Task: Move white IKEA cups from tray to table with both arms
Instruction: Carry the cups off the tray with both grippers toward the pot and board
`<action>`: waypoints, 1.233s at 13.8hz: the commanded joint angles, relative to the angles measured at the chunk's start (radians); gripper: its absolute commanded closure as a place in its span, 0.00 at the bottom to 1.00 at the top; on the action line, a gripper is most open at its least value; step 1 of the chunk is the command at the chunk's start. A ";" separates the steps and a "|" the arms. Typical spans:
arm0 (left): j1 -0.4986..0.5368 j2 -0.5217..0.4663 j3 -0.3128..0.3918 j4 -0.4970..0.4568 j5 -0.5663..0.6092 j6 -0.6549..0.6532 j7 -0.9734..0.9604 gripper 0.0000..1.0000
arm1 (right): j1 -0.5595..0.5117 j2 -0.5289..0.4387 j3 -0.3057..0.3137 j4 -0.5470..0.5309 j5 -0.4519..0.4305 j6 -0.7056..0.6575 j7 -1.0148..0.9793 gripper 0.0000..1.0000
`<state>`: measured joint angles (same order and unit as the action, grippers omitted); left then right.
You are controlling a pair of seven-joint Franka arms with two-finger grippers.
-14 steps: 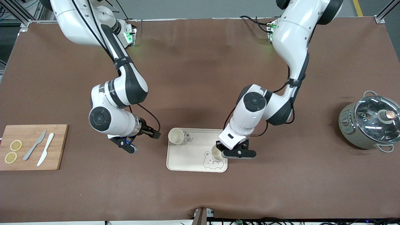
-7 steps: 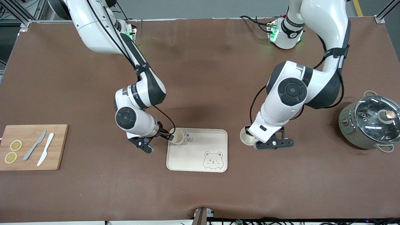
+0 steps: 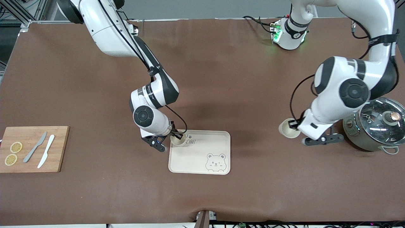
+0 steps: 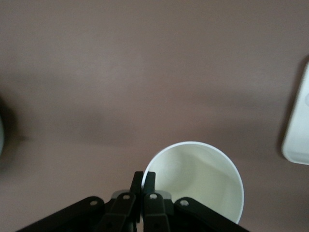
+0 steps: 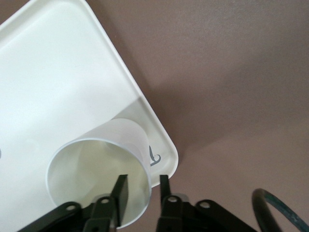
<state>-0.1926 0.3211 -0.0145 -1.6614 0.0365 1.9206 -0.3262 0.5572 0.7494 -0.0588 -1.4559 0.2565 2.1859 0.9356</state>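
One cup (image 3: pixel 288 131) is off the tray (image 3: pixel 221 139), pinched by its rim in the left end effector (image 4: pixel 143 186) above the desk (image 3: pixel 221 79), beside a pot (image 3: pixel 373 126). The other cup (image 3: pixel 178 139) sits on the tray; the right end effector (image 5: pixel 140 186) straddles its rim, probably not yet clamped.

With twelve o'clock toward the arms' bases, the cream-white rounded rectangular tray (image 3: pixel 202 158) lies mid-worktop on the brown-matted worktop (image 3: pixel 221 79). One small cream-white tapered cup (image 3: pixel 178 140) stands in the tray's ten o'clock corner, the right gripper (image 5: pixel 144 181) astride its wall. At the tray's three o'clock, the left gripper (image 4: pixel 143 178) holds a second cream-white cup (image 3: pixel 288 129) over the worktop, just beside the grey glass-lidded pot (image 3: pixel 376 126). The wooden cutting board (image 3: pixel 60 148) lies well apart at nine o'clock.
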 commanded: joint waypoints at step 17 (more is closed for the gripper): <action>0.157 0.069 -0.013 -0.416 0.020 0.705 0.071 1.00 | -0.348 -0.485 -0.019 -0.432 -0.180 -0.227 -0.653 1.00</action>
<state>-0.0662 0.3762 -0.0164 -2.0771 0.0365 2.5852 -0.2704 0.2442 0.3690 -0.0960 -1.7403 0.1357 1.9136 0.3321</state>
